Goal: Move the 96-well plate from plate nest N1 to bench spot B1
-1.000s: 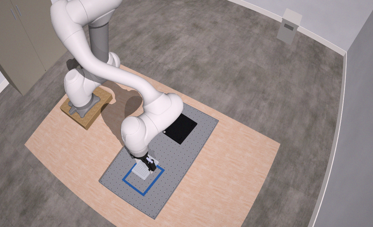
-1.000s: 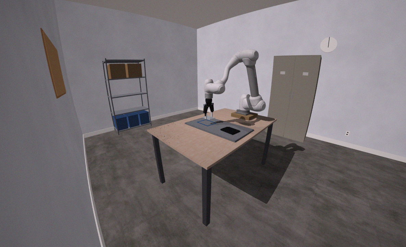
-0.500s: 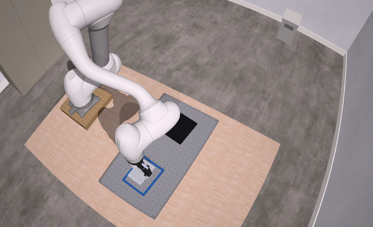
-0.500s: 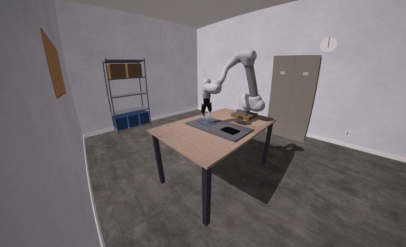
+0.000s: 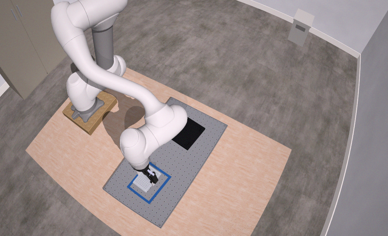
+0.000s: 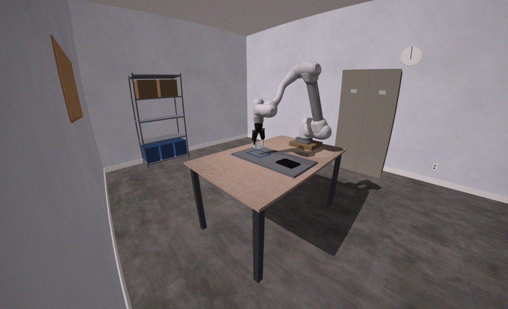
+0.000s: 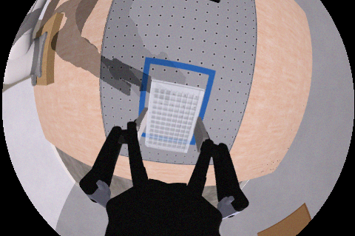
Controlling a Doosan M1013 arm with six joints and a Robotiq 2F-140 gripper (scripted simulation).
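The top view looks steeply down on the light wooden desk [image 5: 71, 164] from close above. The exterior view stands far off across the room. The wrist view looks down past the black tool [image 7: 170, 135]. All share the grey perforated deck plate [image 5: 189, 164].
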